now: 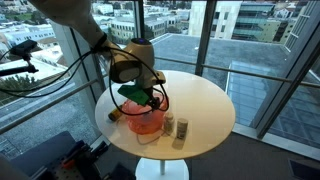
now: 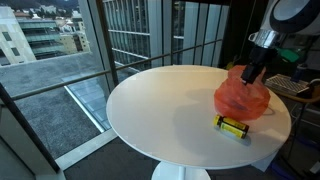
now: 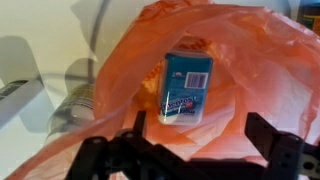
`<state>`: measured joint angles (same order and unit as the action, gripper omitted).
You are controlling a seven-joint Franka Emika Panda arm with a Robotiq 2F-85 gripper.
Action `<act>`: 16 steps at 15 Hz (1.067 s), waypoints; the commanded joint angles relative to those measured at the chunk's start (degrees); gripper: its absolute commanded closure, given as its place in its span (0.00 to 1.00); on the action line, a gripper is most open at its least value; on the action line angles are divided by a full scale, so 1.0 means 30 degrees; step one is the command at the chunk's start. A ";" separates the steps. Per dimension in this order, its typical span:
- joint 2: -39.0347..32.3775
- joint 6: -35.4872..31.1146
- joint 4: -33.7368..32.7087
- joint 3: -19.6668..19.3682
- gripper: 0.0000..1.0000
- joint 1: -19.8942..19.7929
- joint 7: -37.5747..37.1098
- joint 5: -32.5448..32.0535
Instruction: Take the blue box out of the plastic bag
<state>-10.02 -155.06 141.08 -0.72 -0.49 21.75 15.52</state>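
**Orange bag open on the table, blue box inside, gripper spread above it**

Orange plastic fills most of the wrist view: the plastic bag [image 3: 245, 70] lies with its mouth open towards the camera, and we see the blue box [image 3: 187, 85] inside it. The box lies flat on the bottom of the bag, with orange film on both sides. We find the gripper [image 3: 200, 140] at the bottom edge of that view, its two dark fingers [image 3: 135, 135] set wide apart and gripping nothing. The box sits beyond the fingertips, roughly in line with the gap between them, and nothing shows them touching it.

In both exterior views the bag [image 1: 147, 121] [image 2: 243, 98] sits as a crumpled heap near the edge of a round white table [image 1: 205, 100], with the arm reaching down over it. We cannot make out the box from either camera.

In an exterior view, a yellow-and-black object [image 2: 232, 126] lies flat on the table, just beside the bag. In an exterior view, two small upright cylinders [image 1: 175, 128] stand close together next to the bag. A silvery cylinder [image 3: 72, 108] appears at the left of the wrist view, beside the bag.
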 commanded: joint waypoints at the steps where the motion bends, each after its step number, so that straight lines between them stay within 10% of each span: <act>1: -0.0028 0.0009 -0.0009 0.0568 0.00 -0.0577 -0.0267 -0.0245; 16: -0.0557 -0.0510 -0.0196 0.1000 0.00 -0.0506 -0.0441 -0.0186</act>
<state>-10.40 -155.08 141.12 0.68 -1.04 21.26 15.52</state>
